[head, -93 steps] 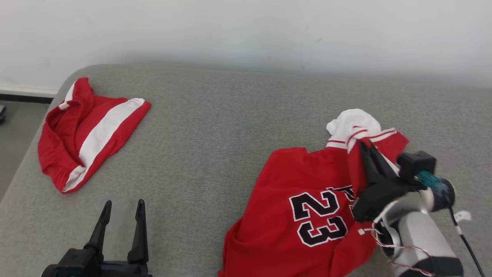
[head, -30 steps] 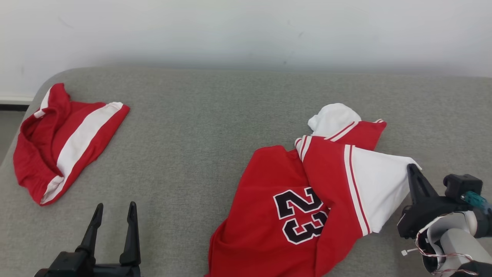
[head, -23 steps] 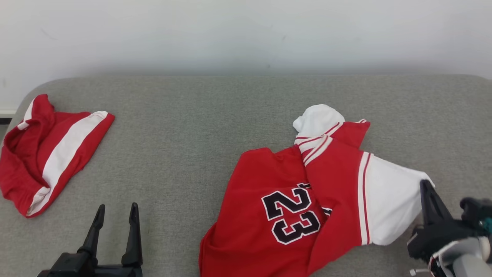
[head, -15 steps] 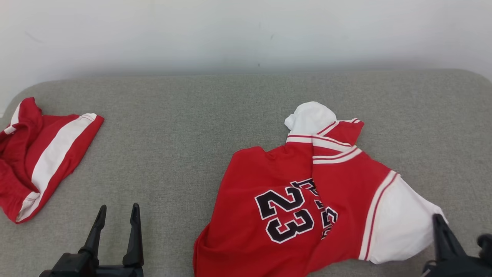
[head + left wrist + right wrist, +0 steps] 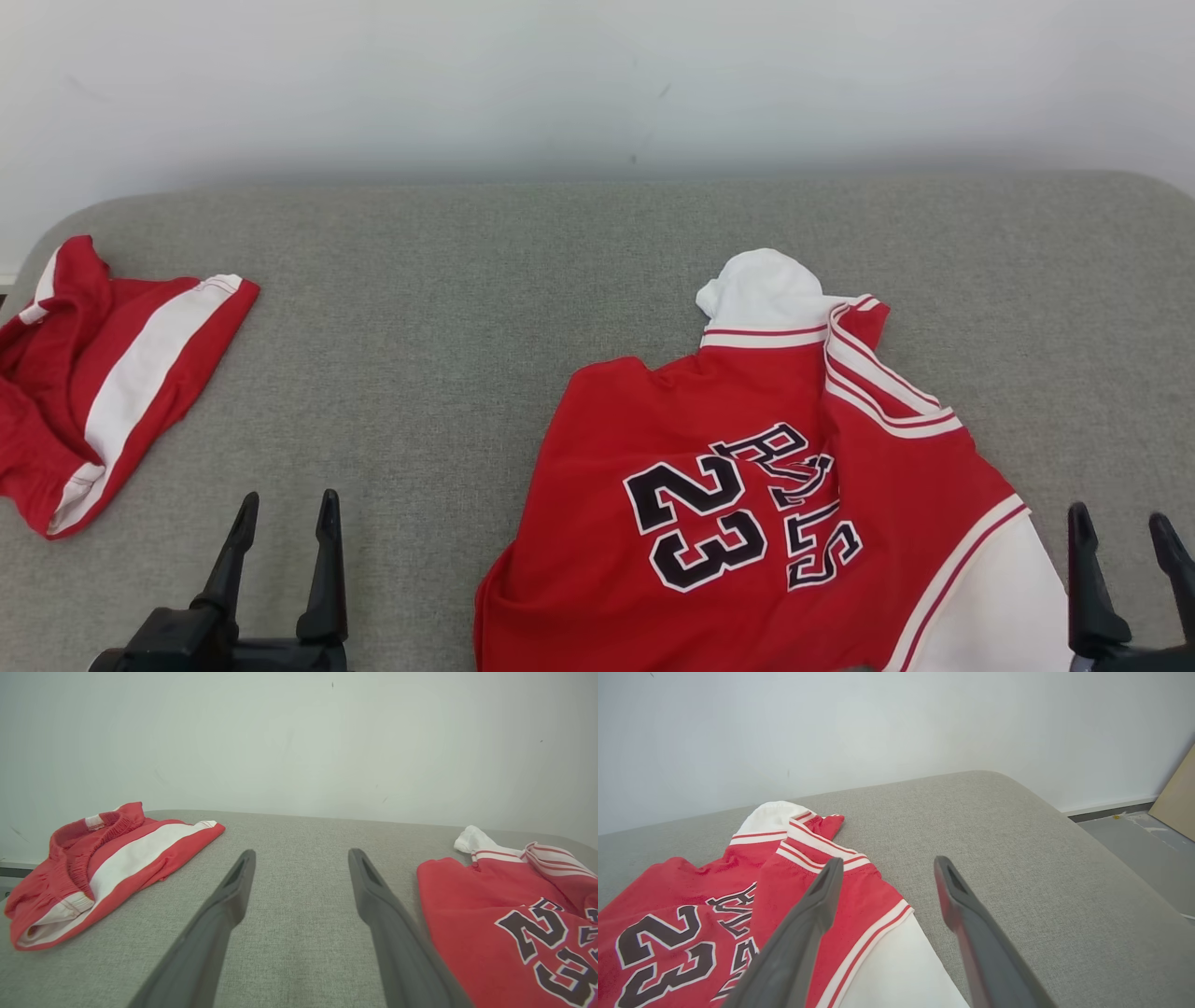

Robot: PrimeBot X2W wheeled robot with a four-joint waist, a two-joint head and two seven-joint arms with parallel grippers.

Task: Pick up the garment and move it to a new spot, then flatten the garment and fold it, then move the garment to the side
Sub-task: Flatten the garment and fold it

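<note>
The garment (image 5: 747, 485) is a red jersey with a black "23", white sleeves and striped trim, lying crumpled on the grey cushion at right centre; it also shows at the right of the left wrist view (image 5: 509, 914) and at the left of the right wrist view (image 5: 738, 905). My right gripper (image 5: 1120, 523) stands open at the lower right, just right of the white sleeve (image 5: 990, 607), nothing between its fingers (image 5: 817, 896). My left gripper (image 5: 285, 509) is open at the lower left, well clear of the jersey, with empty fingers (image 5: 233, 891).
Red shorts with a white stripe (image 5: 103, 373) lie bunched at the cushion's far left edge, also in the left wrist view (image 5: 103, 863). The grey cushion (image 5: 467, 336) ends at a white wall behind. Its rounded right edge drops to the floor (image 5: 1148, 849).
My right gripper drew the white sleeve out toward the lower right, then opened and let it go. The jersey now lies more spread, lettering showing. The camera has shifted too.
</note>
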